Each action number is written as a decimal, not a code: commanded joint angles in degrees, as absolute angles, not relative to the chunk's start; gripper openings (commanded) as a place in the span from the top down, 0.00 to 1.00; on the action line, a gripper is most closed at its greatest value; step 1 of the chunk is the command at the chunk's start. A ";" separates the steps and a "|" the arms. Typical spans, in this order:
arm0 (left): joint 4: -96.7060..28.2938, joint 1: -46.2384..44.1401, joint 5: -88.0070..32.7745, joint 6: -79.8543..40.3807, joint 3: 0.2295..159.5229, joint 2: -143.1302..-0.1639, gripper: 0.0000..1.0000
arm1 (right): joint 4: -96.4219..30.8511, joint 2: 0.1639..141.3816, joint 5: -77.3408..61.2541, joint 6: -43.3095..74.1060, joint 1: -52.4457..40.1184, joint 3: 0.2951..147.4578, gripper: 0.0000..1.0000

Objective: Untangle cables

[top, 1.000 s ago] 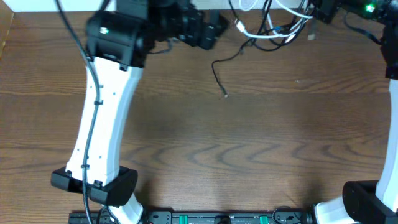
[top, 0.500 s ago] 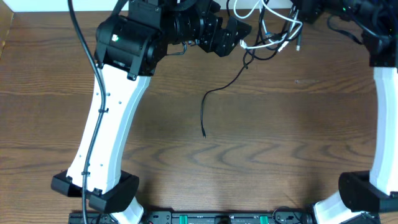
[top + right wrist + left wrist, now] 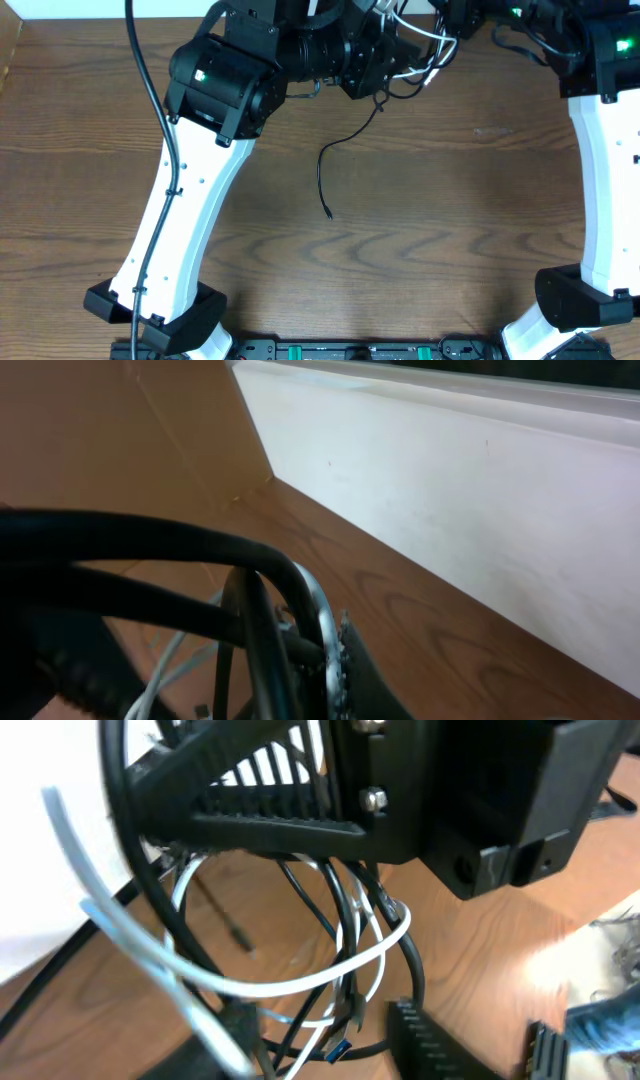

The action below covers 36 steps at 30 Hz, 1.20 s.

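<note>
The cables (image 3: 428, 42) are a tangle of white and black loops hanging at the table's far edge from my right gripper (image 3: 456, 17), which is shut on them. One black cable end (image 3: 322, 178) trails down onto the wood. My left gripper (image 3: 392, 62) reaches into the tangle from the left. In the left wrist view its fingers (image 3: 428, 1042) stand apart around white loops (image 3: 300, 985), black strands (image 3: 335, 925) and a blue plug (image 3: 338, 1049). The right wrist view shows a black cable (image 3: 150, 540) and white strands (image 3: 160, 672) running to the right gripper (image 3: 322, 660).
The brown wooden table (image 3: 450, 220) ends at a white wall (image 3: 480, 490) just behind the tangle. The left arm (image 3: 180, 200) lies across the table's left half, and the right arm (image 3: 605, 150) stands along the right edge.
The left gripper has moved right into the tangle and its jaws have narrowed. The right gripper has carried the tangle leftward. The trailing black end has swung down and left.
</note>
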State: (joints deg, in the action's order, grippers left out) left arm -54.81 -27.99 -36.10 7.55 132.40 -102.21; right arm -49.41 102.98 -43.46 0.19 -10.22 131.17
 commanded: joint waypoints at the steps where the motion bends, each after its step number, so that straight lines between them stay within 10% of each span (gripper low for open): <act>1: -54.52 -28.12 -36.86 7.40 132.66 -101.06 0.60 | -48.95 102.78 -43.48 -0.47 -11.75 131.50 0.99; 5: -54.59 -28.10 -36.51 7.40 132.66 -101.12 0.92 | -48.38 102.78 -43.40 -0.49 -12.97 131.50 0.99; 36: -58.83 -16.12 -27.11 7.88 132.66 -92.36 0.92 | -56.60 102.78 -30.35 -3.90 -0.43 131.50 0.99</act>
State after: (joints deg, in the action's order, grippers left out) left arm -57.69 -20.27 -28.27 7.53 132.40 -96.62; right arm -56.47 102.98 -33.71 -3.16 -3.33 131.17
